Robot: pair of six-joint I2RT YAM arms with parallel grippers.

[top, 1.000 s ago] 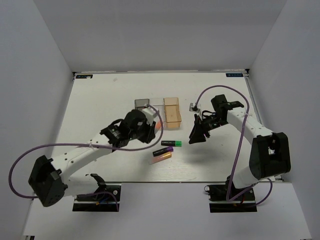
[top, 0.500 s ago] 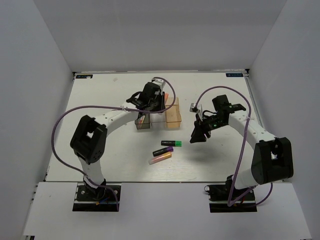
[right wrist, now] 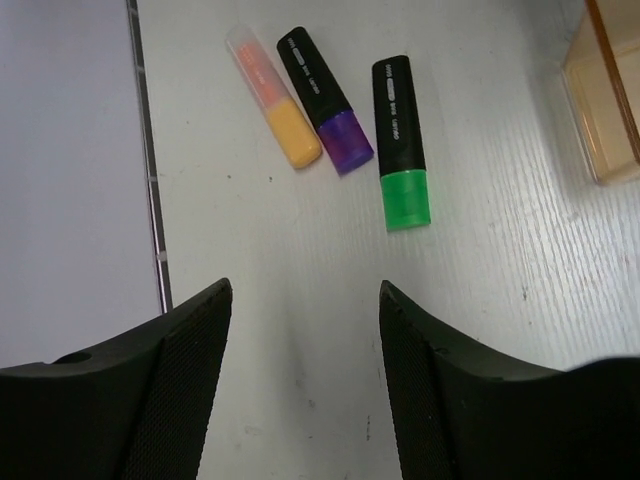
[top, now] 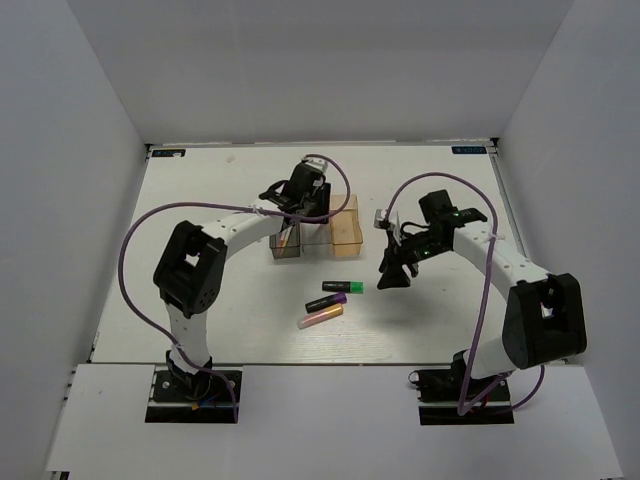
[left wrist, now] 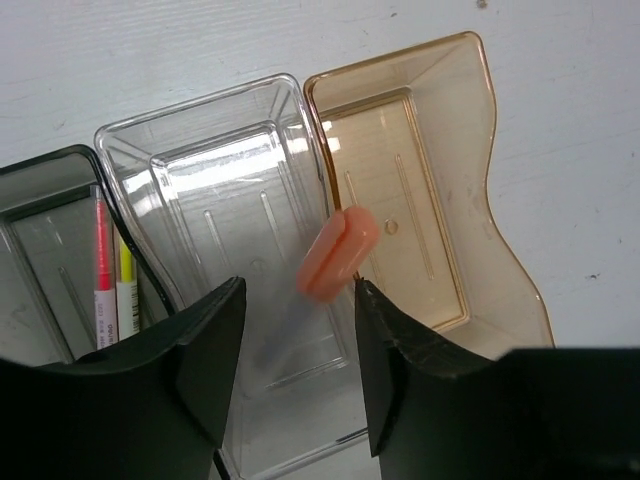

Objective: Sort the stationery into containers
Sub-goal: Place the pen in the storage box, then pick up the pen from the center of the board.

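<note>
left gripper [left wrist: 297,292] spread wide over the clear box [left wrist: 200,108], tube [left wrist: 340,250] loose and blurred between, so best hold centred, off the tan box [left wrist: 482,120]; right gripper [right wrist: 305,305] wide too.

No writing can be read anywhere. The black marker with the green end [right wrist: 403,140] and the black marker with the purple end [right wrist: 323,98] each carry a line of white print along the barrel, too small to make out. The pink pen [left wrist: 103,260] in the dark grey box [left wrist: 45,230] has tiny illegible print on its white band. On the tabletop [top: 200,300], a small blue label [top: 469,150] at the far right corner and a small dark label [top: 170,153] at the far left are unreadable too.
</note>
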